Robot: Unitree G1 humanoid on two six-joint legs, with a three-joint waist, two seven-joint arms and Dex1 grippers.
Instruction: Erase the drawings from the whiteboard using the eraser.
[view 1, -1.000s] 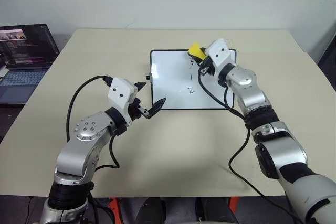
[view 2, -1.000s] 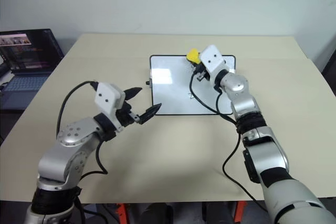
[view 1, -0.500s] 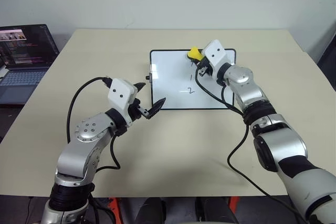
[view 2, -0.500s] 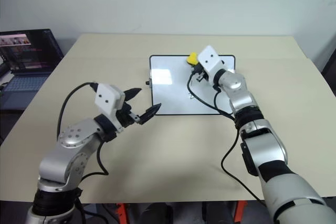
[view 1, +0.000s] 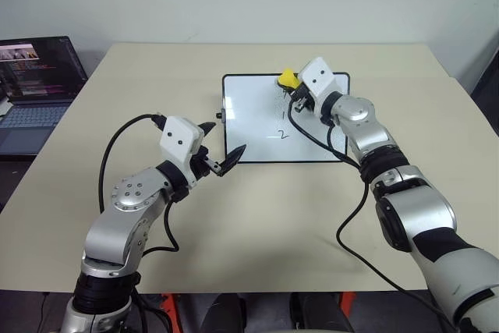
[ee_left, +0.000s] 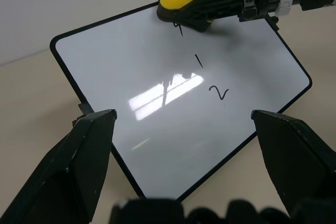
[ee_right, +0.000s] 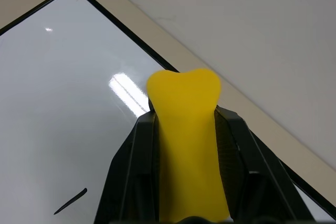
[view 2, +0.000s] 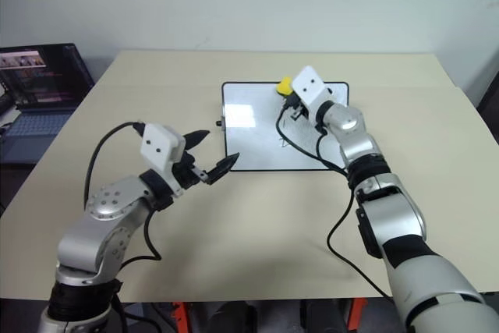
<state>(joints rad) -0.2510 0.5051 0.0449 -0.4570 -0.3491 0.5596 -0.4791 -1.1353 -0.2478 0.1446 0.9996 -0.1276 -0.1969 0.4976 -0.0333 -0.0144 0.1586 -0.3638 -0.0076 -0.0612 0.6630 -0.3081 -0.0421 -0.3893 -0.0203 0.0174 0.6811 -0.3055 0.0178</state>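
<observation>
While the left end effector [view 1: 218, 150] hangs spread at centre-left before the whiteboard [view 1: 249, 118], the right end effector [view 1: 295, 90], pinching the eraser [view 1: 288, 78] at upper centre, should press flat across the drawings [view 1: 282, 115].

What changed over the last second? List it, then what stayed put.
The right gripper, shut on the eraser, slid the eraser slightly along the far edge of the whiteboard, over the top drawing; part of that mark still shows. The "1", the "2" and the open left gripper stayed as they were.
</observation>
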